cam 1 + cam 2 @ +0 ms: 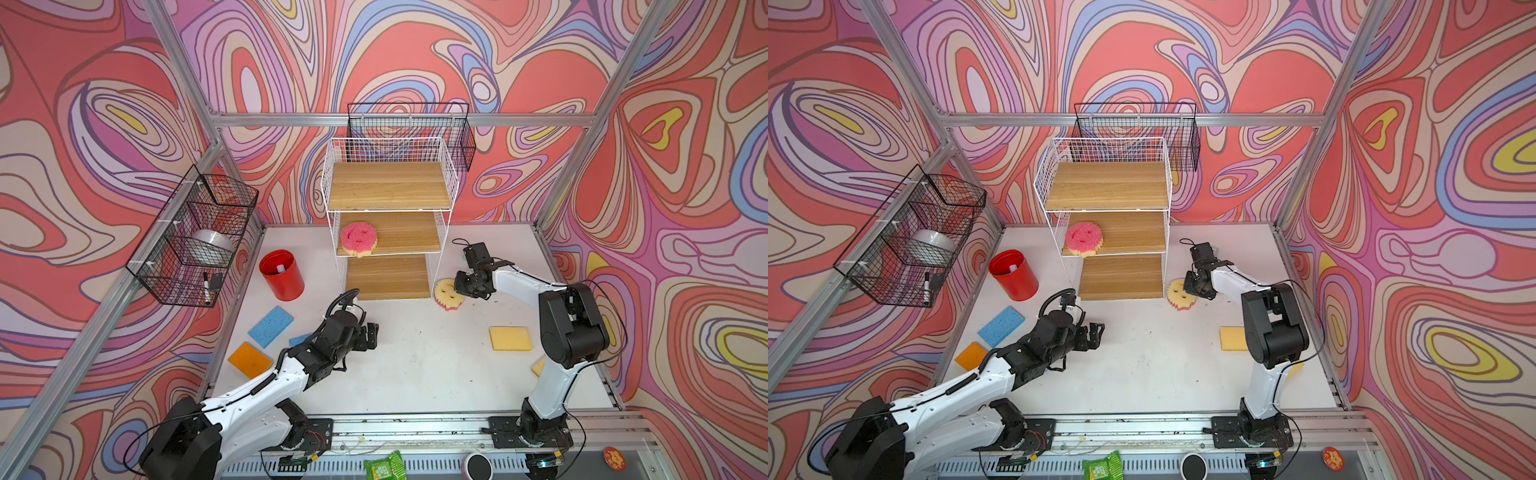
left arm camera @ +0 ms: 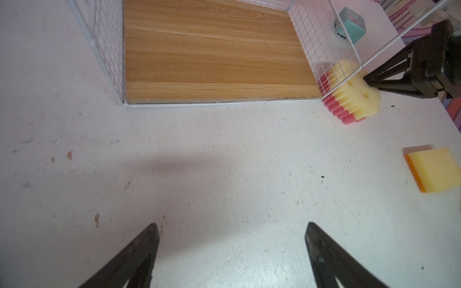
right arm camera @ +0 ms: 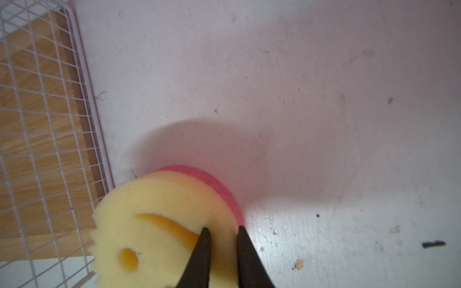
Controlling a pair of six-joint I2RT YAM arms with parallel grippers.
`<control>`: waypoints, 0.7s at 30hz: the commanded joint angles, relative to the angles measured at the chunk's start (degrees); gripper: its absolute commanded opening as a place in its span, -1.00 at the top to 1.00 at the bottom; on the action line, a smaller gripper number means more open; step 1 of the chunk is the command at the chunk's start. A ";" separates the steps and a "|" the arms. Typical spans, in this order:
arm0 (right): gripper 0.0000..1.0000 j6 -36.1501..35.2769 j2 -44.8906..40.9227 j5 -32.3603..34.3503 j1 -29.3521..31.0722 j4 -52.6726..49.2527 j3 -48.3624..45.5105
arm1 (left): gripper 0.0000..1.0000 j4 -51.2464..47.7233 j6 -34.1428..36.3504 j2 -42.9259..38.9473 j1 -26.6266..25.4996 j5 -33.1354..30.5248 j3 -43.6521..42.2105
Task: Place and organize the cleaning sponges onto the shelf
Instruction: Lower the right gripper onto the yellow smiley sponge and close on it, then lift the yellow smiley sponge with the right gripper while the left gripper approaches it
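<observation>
The shelf (image 1: 388, 187) stands at the back middle of the table, with a pink smiley sponge (image 1: 358, 239) on its middle board. By its lower right corner a yellow-faced smiley sponge (image 1: 446, 295) (image 3: 154, 212) sits tilted on the table. My right gripper (image 1: 459, 286) (image 3: 222, 230) is shut on its rim, one finger in the mouth slit. My left gripper (image 1: 374, 332) (image 2: 232, 225) hangs open and empty over bare table. A blue sponge (image 1: 271, 326), an orange sponge (image 1: 249, 359) and a yellow sponge (image 1: 510, 338) lie flat on the table. My arms partly hide another blue sponge (image 1: 299, 340) and another yellow sponge (image 1: 538, 367).
A red cup (image 1: 282, 274) stands left of the shelf. Black wire baskets hang on the left frame (image 1: 195, 237) and behind the shelf (image 1: 411, 133). A mint-green clock (image 2: 350, 25) sits to the right of the shelf.
</observation>
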 commanded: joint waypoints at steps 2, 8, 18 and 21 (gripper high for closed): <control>0.64 -1.03 0.28 -0.39 -0.13 -1.21 0.50 | -0.85 -1.50 0.12 -1.70 -0.03 0.00 0.11; 0.66 -1.42 -3.58 -0.64 -0.14 -0.98 -2.74 | -0.84 -1.06 -0.84 -2.10 -0.10 4.11 1.42; 0.66 -0.62 -15.82 -2.75 -0.14 -1.47 -10.78 | -0.78 1.97 -5.37 -2.57 -3.26 8.57 3.35; 0.66 -0.42 -20.99 -4.73 -0.15 -1.04 -14.10 | -0.78 5.55 -7.88 -2.26 -4.37 10.72 2.88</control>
